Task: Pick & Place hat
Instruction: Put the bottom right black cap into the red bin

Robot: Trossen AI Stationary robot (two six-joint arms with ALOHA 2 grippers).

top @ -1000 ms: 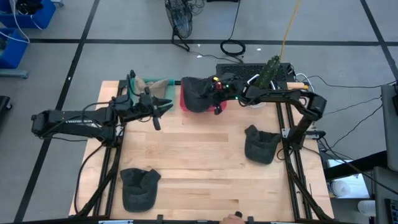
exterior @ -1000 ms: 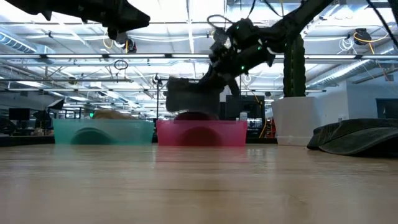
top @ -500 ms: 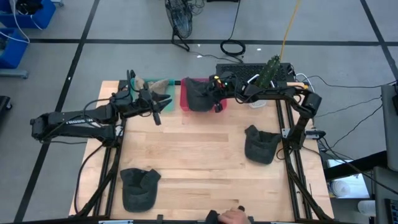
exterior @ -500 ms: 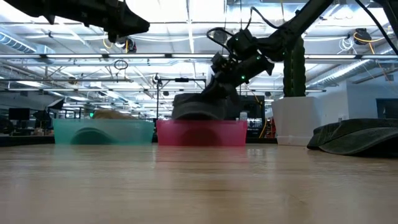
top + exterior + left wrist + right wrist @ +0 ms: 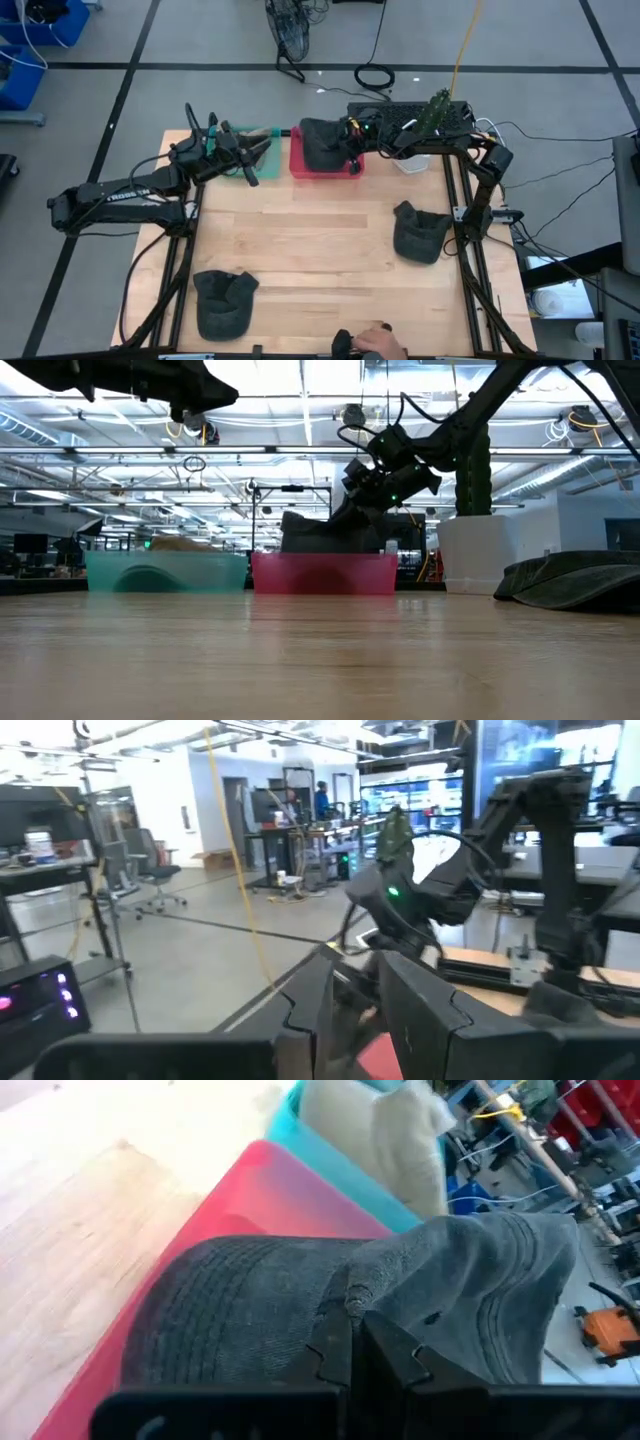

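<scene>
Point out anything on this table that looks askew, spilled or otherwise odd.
Nothing looks spilled or damaged. The dark hat sits heaped above the red bin's rim rather than flat inside, only because the right tool is shut on its fabric. Two more dark hats lie on the wood, and a beige one fills the teal bin.

Bright, even overhead lighting; ceiling glare low, wrist views soft-focused.

Hat in red bin (image 5: 321, 142): dark grey, stitched ribbing on crown. Red bin (image 5: 300, 160): translucent pink-red. Teal bin (image 5: 262, 133): translucent teal, beige cloth (image 5: 385, 1135) inside. Hat at right (image 5: 418, 232): dark grey. Hat at front left (image 5: 223, 302): dark grey. Bench (image 5: 320, 250): pale wood planks, visible grain. Arms: black. Right tool (image 5: 347, 146): black, green light beside it. Floor: grey, dark lines.
</scene>
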